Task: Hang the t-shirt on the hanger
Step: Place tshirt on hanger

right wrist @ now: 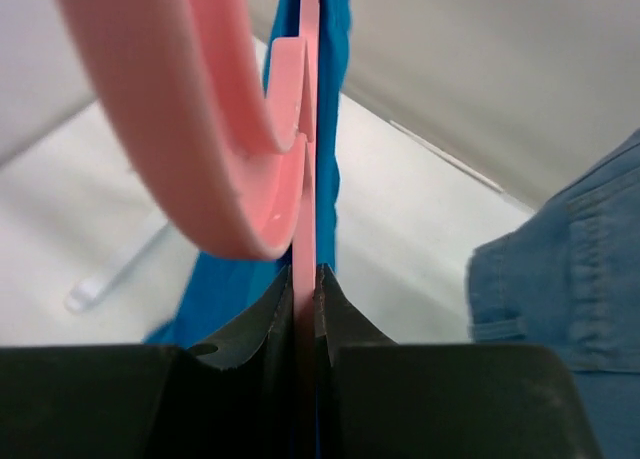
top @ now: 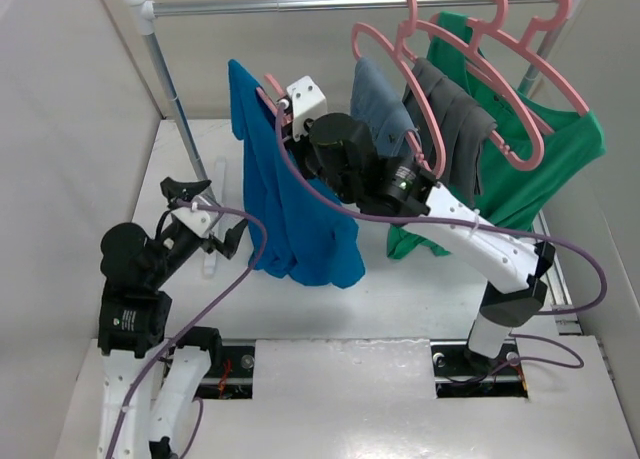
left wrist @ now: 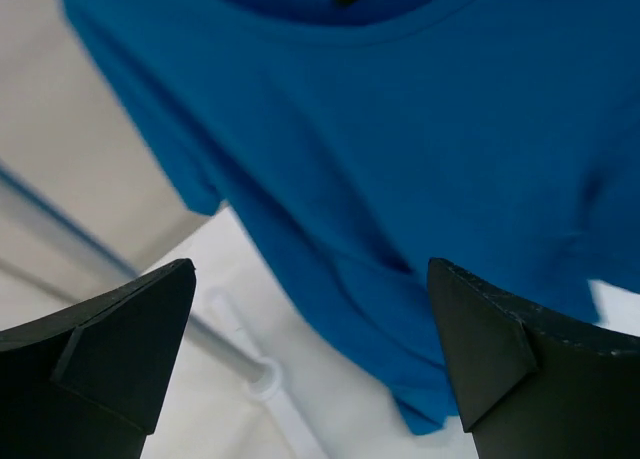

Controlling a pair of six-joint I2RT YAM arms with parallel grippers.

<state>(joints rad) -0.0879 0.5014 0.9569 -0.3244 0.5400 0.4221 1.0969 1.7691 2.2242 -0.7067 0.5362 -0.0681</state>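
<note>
Two roles: right gripper [right wrist: 305, 279], jaws clenched on the hanger [right wrist: 230, 199], held the t-shirt [top: 290, 209] aloft; left gripper [left wrist: 310, 359] hovered, jaws released.

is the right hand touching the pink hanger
Touching. The right wrist view shows the right hand clamped on the hanger, no gap either side of its thin pink bar.

Your t-shirt [top: 300, 219] is soft matt knit cloth with no sheen. The hanger [right wrist: 170, 129] is smooth pink plastic, slightly glossy, with moulded ridges. On your left gripper [left wrist: 311, 269] the fingers [left wrist: 520, 369] are matt black plastic, scuffed pale at the edges. The rail [top: 340, 3] is satin metal. The table [top: 400, 299] is matt white. The denim garment [right wrist: 560, 279] is coarse-woven with stitched seams.
</note>
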